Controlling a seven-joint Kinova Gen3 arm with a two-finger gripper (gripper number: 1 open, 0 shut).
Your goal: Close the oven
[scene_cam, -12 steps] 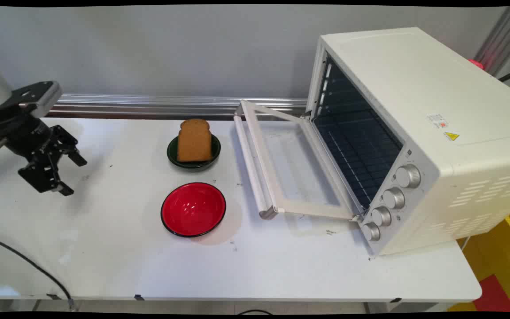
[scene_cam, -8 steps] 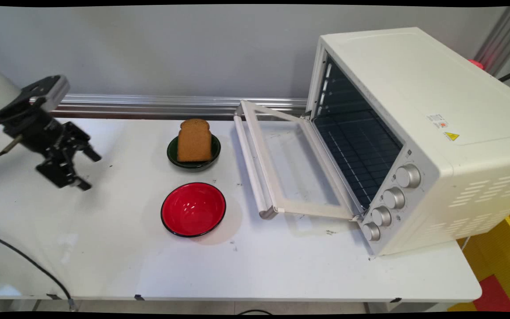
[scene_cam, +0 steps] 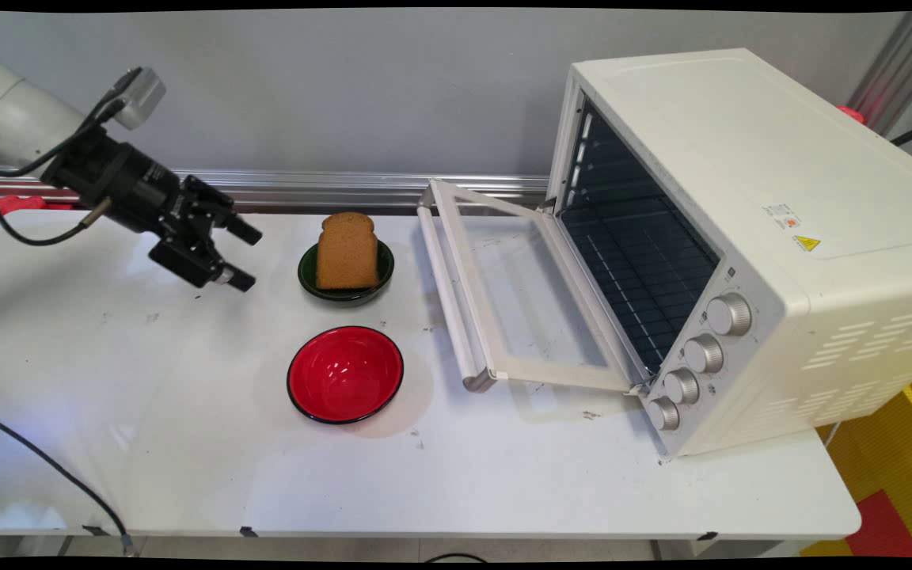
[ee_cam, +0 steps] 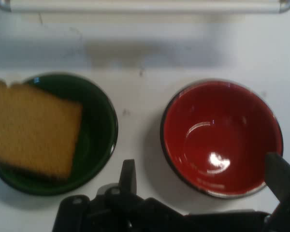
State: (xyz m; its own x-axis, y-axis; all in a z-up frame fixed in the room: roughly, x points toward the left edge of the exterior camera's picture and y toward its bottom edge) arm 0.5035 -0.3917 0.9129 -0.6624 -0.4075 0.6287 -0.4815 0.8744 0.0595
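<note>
Nothing is moved yet — the pincer point(scene_cam: 238, 255) hangs spread and empty, left of the bread point(scene_cam: 347, 252) in its green bowl point(scene_cam: 309, 279); red bowl point(scene_cam: 345, 374) empty, oven point(scene_cam: 741, 237) door down.

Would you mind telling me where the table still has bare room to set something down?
The near strip of the table, in front of the red bowl, is bare, as is the left side below the open claw. It is crowded between the green bowl holding bread, the red bowl, and the oven door.

A robotics lab — white table point(scene_cam: 187, 475), bare grey wall point(scene_cam: 305, 87), aluminium rail point(scene_cam: 329, 188) — a countertop toaster oven point(scene_cam: 741, 237) as prop
</note>
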